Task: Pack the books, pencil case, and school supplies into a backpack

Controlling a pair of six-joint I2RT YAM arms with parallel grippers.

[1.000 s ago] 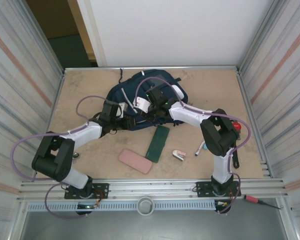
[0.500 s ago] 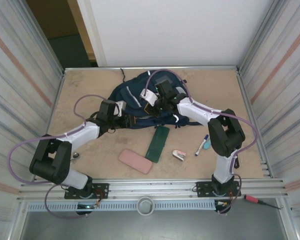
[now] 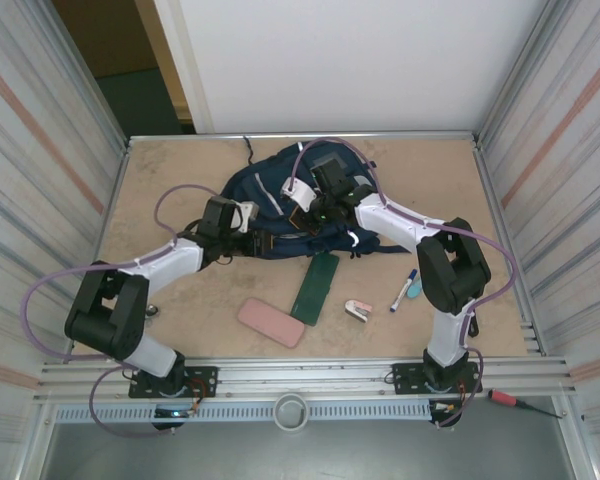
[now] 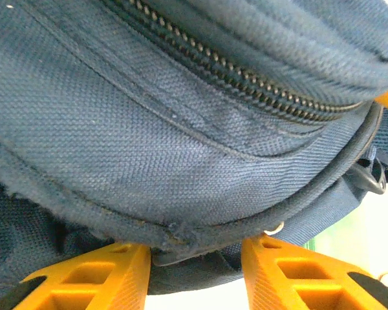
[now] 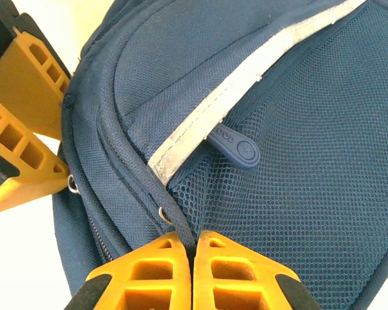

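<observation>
The backpack (image 3: 245, 185) is navy with a pale stripe and a mesh weave, the flat box (image 3: 315, 287) dark green, the pencil case (image 3: 271, 322) pink, the marker (image 3: 404, 290) blue-and-white.

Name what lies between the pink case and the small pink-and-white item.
The near end of the dark green flat box lies between the pink case and the pink-and-white item, as the top external view shows.

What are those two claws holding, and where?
The right claw is shut on the backpack, on a piped seam. The left claw sits astride its edge; whether it grips cannot be told.
</observation>
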